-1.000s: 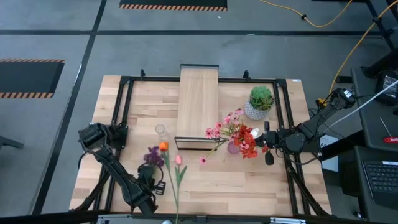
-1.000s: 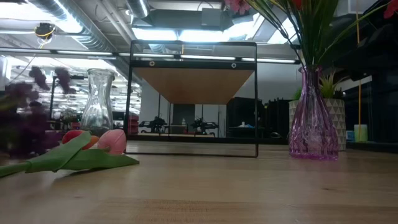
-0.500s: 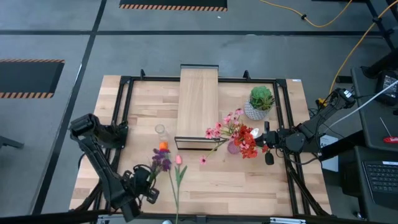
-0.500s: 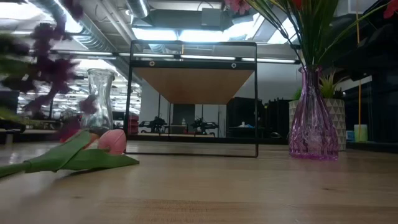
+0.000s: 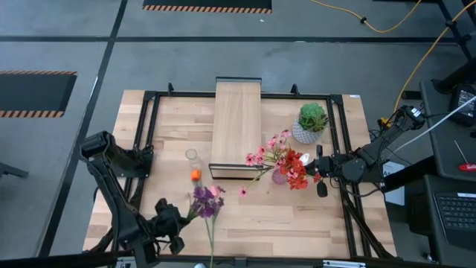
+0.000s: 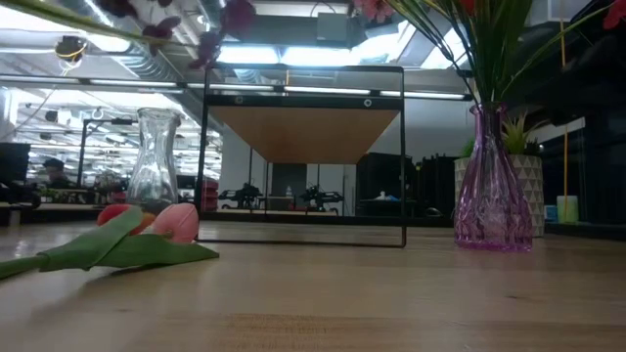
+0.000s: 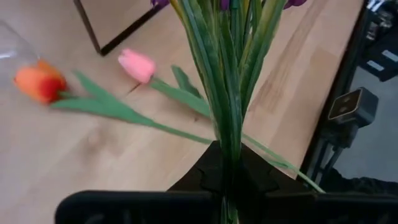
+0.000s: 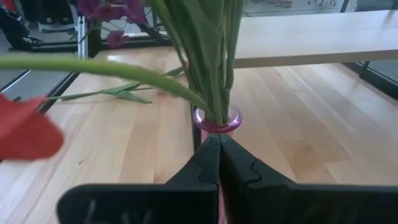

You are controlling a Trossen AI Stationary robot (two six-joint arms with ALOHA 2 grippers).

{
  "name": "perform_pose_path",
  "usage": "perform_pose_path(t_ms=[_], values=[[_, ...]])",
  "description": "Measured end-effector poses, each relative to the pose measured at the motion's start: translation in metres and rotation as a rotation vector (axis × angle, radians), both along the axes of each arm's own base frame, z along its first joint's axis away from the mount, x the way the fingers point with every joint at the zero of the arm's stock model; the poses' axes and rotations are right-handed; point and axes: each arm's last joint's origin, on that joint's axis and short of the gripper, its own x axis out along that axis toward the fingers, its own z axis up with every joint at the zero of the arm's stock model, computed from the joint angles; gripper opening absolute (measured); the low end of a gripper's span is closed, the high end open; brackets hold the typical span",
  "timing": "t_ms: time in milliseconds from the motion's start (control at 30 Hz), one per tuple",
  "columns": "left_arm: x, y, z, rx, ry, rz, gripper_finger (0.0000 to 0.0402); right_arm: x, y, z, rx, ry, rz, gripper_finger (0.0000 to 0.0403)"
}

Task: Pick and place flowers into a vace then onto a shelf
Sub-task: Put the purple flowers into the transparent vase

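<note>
Fingers of the left gripper (image 7: 229, 180) clamp the purple flower (image 5: 205, 202) stem above the near-left table (image 5: 282, 216), while the right gripper (image 8: 219, 163) fingers are closed near the pink vase (image 5: 280, 176).

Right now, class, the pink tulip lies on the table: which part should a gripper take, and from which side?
Probably the pink tulip by its bare lower stem, toward the table's near edge, coming straight down from above. It lies flat, so only its top is open. Leaves crowd the upper stem, and the bloom lies near the orange tulip.
</note>
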Motion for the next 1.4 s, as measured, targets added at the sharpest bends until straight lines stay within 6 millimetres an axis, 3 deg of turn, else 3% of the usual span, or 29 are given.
perform_pose_path(t_ms=[167, 333, 600, 767, 1100, 1400], values=[[-0.002, 0.006, 0.015, 0.07, -0.04, -0.069, 0.0012, 0.001, 0.0, 0.002, 0.013, -0.022, -0.011, 0.0002], [-0.008, 0.022, 0.046, 0.198, -0.145, -0.147, 0.0012, 0.001, 0.0, 0.003, 0.015, -0.025, -0.011, 0.0002], [-0.018, 0.071, 0.094, 0.43, -0.234, -0.158, 0.001, 0.001, 0.0, 0.003, -0.007, -0.023, -0.005, 0.0002], [-0.018, 0.098, 0.109, 0.515, -0.231, -0.114, 0.0009, 0.001, 0.0, 0.002, -0.01, -0.023, -0.004, 0.0002], [0.017, 0.114, 0.099, 0.486, -0.072, -0.121, 0.0008, 0.001, 0.0, 0.002, -0.011, -0.021, -0.001, 0.0002], [0.055, 0.111, 0.118, 0.524, -0.182, -0.365, 0.0008, 0.001, 0.0, 0.002, -0.012, -0.018, 0.002, 0.0002]])
